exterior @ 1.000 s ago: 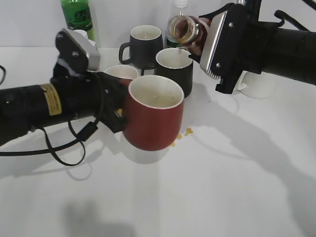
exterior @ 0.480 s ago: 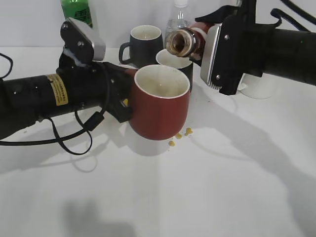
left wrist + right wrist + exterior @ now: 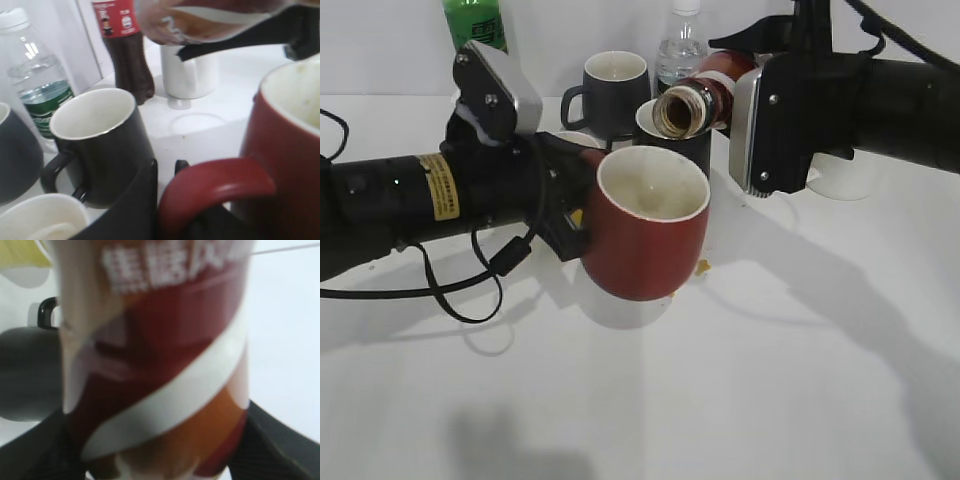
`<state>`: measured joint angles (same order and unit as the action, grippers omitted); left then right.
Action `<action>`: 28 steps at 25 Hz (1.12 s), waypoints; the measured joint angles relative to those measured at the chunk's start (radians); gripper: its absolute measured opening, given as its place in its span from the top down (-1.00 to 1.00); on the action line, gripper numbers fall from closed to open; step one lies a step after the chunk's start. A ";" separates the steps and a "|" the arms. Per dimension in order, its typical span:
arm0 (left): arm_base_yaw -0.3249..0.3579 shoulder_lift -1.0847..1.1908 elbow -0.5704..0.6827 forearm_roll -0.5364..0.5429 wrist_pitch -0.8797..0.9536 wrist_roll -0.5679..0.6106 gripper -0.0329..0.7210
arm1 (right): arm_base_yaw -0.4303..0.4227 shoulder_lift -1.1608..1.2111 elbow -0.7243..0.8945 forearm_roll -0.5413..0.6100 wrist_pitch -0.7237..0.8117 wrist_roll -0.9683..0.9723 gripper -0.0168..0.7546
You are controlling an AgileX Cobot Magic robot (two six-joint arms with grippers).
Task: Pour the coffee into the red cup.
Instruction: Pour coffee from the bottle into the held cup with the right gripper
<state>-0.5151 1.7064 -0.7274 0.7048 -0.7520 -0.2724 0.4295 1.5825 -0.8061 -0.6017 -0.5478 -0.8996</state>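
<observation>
Up off the tabletop point(image 3: 770, 380), the left claw point(image 3: 565, 205) is clamped on the handle of the red cup point(image 3: 645, 240), holding it tilted slightly with its off-white inside facing up and toward the camera. In the left wrist view the maroon handle loop point(image 3: 215, 187) sits right at the claw, with the cup body to its right.

Above and just behind the cup's far rim, the right claw point(image 3: 755, 125) grips the coffee bottle point(image 3: 695, 95) around its body, laid nearly flat so the open mouth points toward the left claw and hangs over the cup's back edge. No stream can be made out between mouth and cup. The right wrist view is filled by the bottle's brown-orange label with its white swirl point(image 3: 165, 390), dark claw pads pressed on either side.

Behind the left claw stand two black mugs point(image 3: 615, 85), one partly hidden by the bottle, with a pale cup just beside the claw. Farther back are a green bottle point(image 3: 475, 25) and a clear water bottle point(image 3: 682, 50). A few yellowish drops point(image 3: 703, 266) lie on the tabletop just right of the red cup.
</observation>
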 joint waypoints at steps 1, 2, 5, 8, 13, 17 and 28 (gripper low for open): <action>0.000 0.000 0.000 0.005 -0.001 0.000 0.72 | 0.000 0.000 0.000 0.000 -0.002 -0.004 -0.37; 0.000 0.000 0.000 0.009 -0.002 0.000 0.72 | 0.000 0.000 0.000 0.000 -0.005 -0.015 -0.37; 0.000 0.000 0.000 0.011 -0.004 0.000 0.72 | 0.000 0.000 0.000 0.000 -0.009 -0.045 -0.37; 0.000 0.000 0.000 0.012 -0.004 0.000 0.72 | 0.000 0.000 0.000 0.000 -0.012 -0.075 -0.37; 0.000 0.000 0.000 0.020 -0.004 0.000 0.72 | 0.000 0.000 0.000 0.000 -0.019 -0.120 -0.37; 0.000 0.000 0.000 0.056 -0.004 0.000 0.72 | 0.000 0.000 0.000 0.000 -0.027 -0.148 -0.37; 0.000 0.000 0.000 0.131 -0.035 0.000 0.72 | 0.000 0.000 0.000 0.001 -0.033 -0.211 -0.37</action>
<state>-0.5151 1.7067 -0.7277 0.8359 -0.7874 -0.2724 0.4295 1.5825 -0.8061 -0.6007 -0.5813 -1.1102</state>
